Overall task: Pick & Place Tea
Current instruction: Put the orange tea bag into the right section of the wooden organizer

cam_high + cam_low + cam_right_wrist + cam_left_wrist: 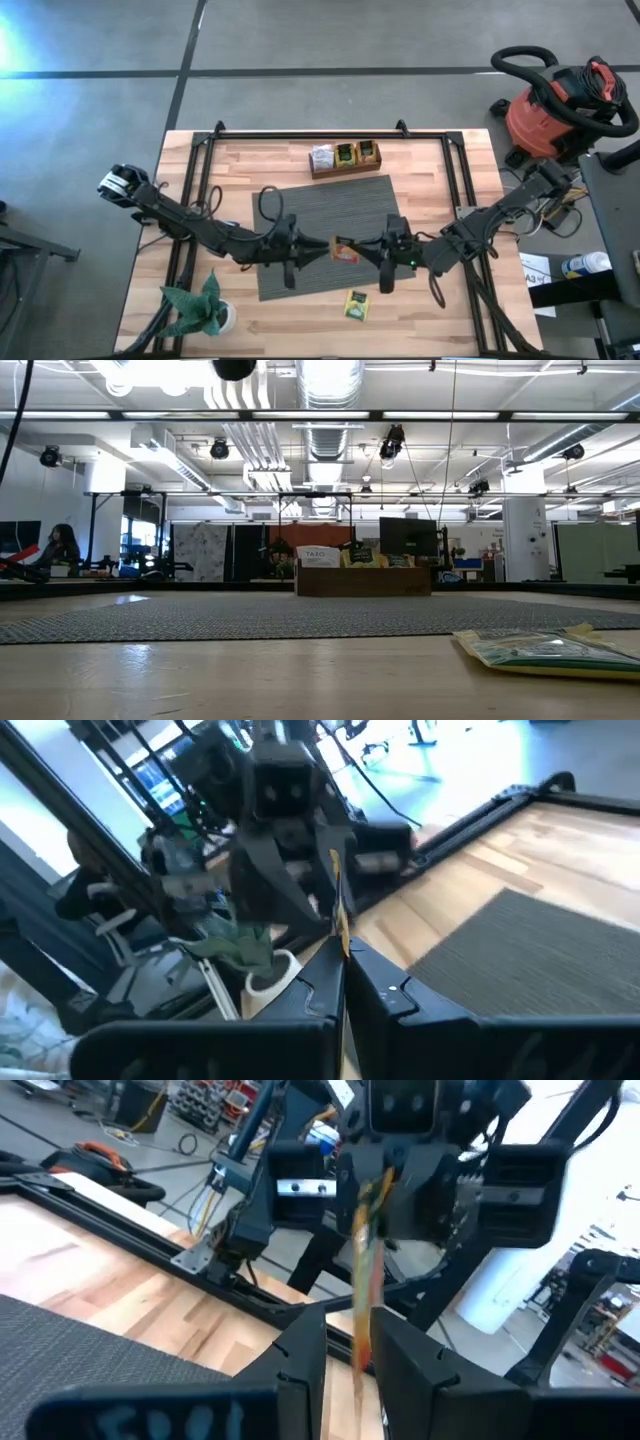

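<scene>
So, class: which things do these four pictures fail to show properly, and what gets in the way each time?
- Orange packet: high view too small to read its print; wrist views show only its edge.
- Left hand: whether it grips the packet is unclear.
- Yellow packet: low view cuts it at the edge.
- Both arms: absent from the low view.

grey concrete floor (pixel 330 40), a red shop vacuum (pixel 556 105) beside the table, ceiling ducts (pixel 325 435) overhead.

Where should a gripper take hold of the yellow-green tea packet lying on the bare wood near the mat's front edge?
The yellow-green tea packet lies flat on the table, apart from the grey mat, with nothing beside it. It looks best approached from straight above, jaws straddling one free edge or corner, since the low view shows it very thin, one edge slightly raised.
</scene>
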